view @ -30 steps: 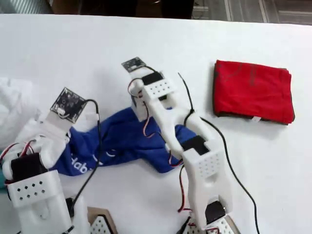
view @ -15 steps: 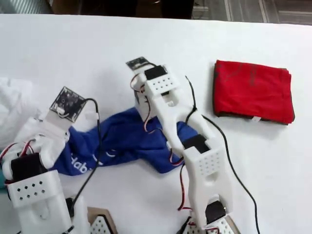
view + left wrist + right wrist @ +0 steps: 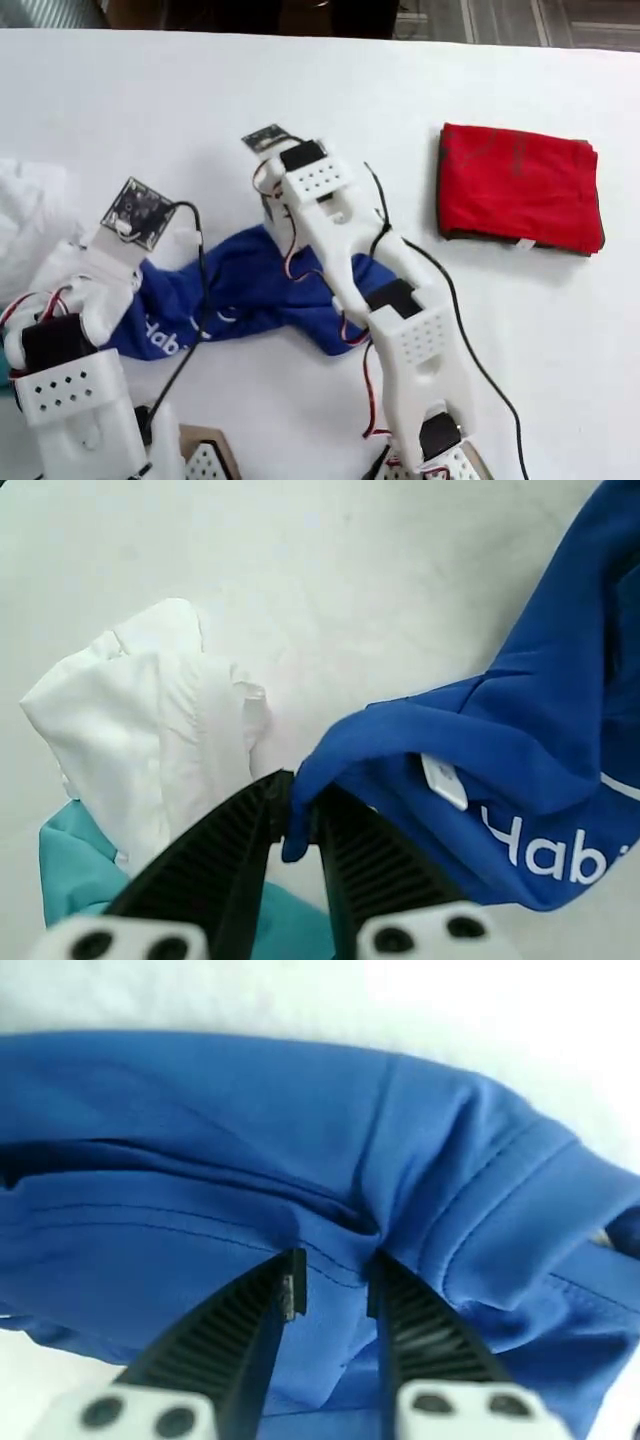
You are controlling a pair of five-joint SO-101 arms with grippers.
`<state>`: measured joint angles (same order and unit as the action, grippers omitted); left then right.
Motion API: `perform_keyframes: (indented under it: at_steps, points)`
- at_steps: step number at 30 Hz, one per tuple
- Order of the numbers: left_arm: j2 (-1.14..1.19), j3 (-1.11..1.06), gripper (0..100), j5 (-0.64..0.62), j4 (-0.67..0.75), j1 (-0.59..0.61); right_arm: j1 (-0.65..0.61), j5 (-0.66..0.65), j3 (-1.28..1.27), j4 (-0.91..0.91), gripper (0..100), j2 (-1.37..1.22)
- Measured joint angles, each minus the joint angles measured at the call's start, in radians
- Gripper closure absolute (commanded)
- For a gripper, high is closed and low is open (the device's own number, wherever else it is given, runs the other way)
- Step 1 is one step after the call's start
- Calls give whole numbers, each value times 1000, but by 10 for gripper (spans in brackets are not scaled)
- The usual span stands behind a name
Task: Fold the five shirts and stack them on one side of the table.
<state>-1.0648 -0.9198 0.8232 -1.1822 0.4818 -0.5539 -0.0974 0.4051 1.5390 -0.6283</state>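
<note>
A crumpled blue shirt [image 3: 250, 285] with white lettering lies in the middle of the white table [image 3: 150, 100], between my two arms. My left gripper [image 3: 301, 818] is shut on the blue shirt's [image 3: 520, 740] edge at its left end. My right gripper [image 3: 333, 1282] is low over the far right part of the blue shirt [image 3: 200, 1160], its fingers a little apart. A red shirt [image 3: 518, 188] lies folded at the right. A rumpled white shirt [image 3: 150, 730] and a teal shirt [image 3: 70, 880] lie beside the left gripper.
The white shirt [image 3: 30, 210] sits at the table's left edge in the high view. The right arm [image 3: 400, 330] stretches from the front edge across the blue shirt. Bare table lies behind the arms and in front of the red shirt.
The right arm's wrist swung a little to the right, then back left, still on the blue shirt. The left arm and the red shirt have not moved.
</note>
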Motion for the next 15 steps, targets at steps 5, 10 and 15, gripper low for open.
perform_keyframes:
  at_steps: [5, 10, 15]
  points:
    - [0, 0, 973, 0, 0, 0, 3, 0, -2, -15, 889, -49]
    - [0, 0, 973, 0, 0, 0, 15, 0, 2, -15, 921, -78]
    - [0, 0, 973, 0, 0, 0, 34, 0, 2, -15, 980, -80]
